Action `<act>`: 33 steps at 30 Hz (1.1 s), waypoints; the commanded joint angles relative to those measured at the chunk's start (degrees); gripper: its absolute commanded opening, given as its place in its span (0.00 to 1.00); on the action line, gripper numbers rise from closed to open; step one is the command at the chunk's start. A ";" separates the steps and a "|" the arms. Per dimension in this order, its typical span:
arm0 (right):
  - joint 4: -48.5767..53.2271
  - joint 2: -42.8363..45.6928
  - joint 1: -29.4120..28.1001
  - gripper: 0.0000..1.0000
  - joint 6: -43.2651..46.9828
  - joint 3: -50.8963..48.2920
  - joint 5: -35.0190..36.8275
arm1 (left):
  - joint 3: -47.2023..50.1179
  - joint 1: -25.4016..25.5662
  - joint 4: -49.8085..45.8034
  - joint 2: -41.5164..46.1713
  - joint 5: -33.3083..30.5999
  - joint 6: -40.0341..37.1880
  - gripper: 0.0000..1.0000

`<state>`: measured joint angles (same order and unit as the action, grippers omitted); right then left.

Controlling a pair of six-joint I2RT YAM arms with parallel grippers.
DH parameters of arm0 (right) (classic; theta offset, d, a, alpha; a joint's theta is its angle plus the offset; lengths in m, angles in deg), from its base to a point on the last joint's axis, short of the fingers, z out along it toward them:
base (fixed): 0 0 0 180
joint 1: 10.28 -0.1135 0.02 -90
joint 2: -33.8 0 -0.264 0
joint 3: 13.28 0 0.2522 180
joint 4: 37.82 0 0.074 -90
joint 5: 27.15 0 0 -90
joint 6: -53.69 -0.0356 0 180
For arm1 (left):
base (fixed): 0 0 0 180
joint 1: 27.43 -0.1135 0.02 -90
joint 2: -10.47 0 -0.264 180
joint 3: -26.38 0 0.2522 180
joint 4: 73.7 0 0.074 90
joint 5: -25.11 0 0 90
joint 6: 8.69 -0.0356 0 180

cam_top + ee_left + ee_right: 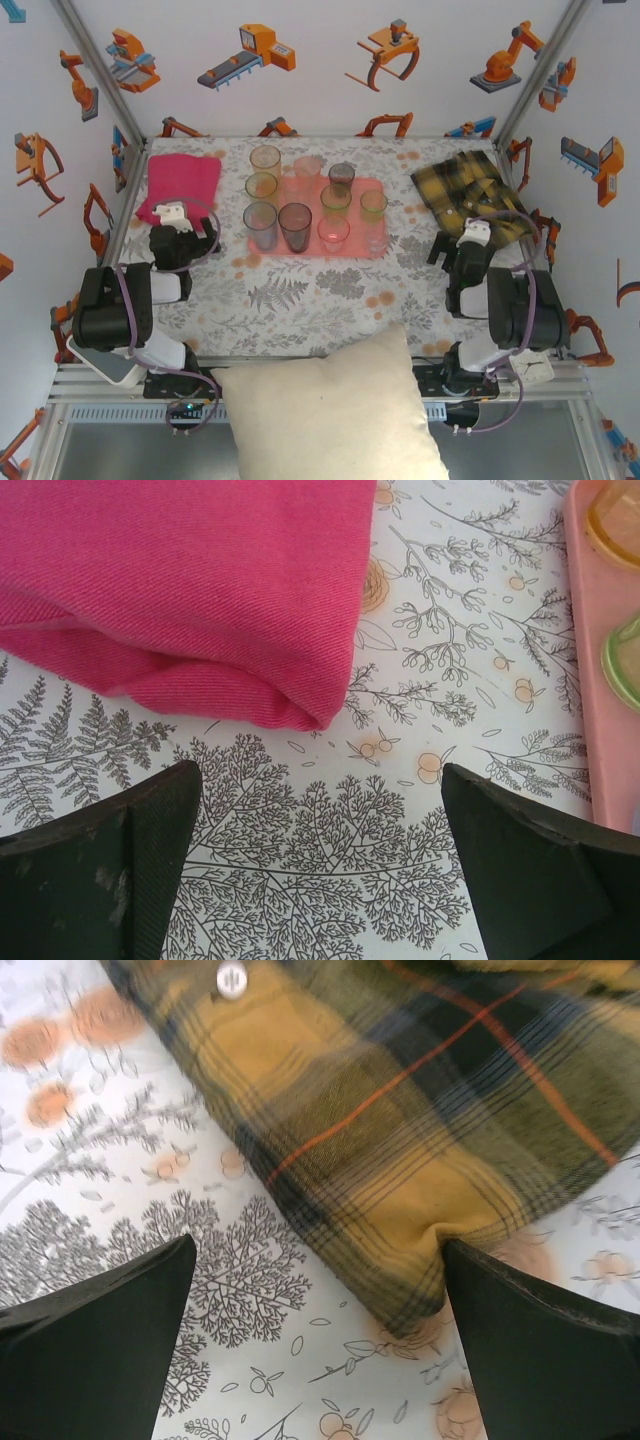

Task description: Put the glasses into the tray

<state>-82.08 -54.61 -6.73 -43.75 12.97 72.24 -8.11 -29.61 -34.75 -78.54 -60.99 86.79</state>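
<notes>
Standing upright at mid-table, the glasses (295,227) are grouped on the tray (362,186) in rough rows. Tints include green, pink, orange and smoky grey. The orange glass (265,160) is at the far-left corner; from the top view it cannot be told whether its base is on the tray or just past the rim. The tray lies flat on the table (320,300), between the cloth (180,182) on the left and the shirt (470,190) on the right.

The left gripper (186,228) sits low over the table, near the cloth's near edge and to the left of the tray. In the left wrist view its jaws are spread wide, with bare table between them and nothing gripped. The cloth's folded corner lies just ahead, and the tray rim with two glass rims runs along the right edge.

The right gripper (455,248) sits low, just short of the shirt's near corner and apart from the tray. In the right wrist view its jaws are also spread wide and hold nothing.

A cushion (330,410) rests at the near edge, between the arm bases.
</notes>
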 commanded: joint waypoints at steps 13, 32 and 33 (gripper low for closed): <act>7.13 -0.06 -0.30 0.99 2.55 9.22 -8.16 | -2.02 1.30 -3.62 0.66 -3.11 -1.96 0.97; 7.13 -0.11 -0.34 0.99 2.57 9.22 -8.16 | -2.30 2.06 -4.24 0.59 -4.17 -2.53 0.97; 7.13 -0.04 -0.35 0.99 2.58 9.22 -8.16 | -2.37 2.05 -4.33 0.59 -4.34 -2.57 0.97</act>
<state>-74.23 -54.69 -6.78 -42.15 22.13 64.98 -9.14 -27.82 -38.75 -78.54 -64.94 85.28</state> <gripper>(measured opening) 0.995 0.971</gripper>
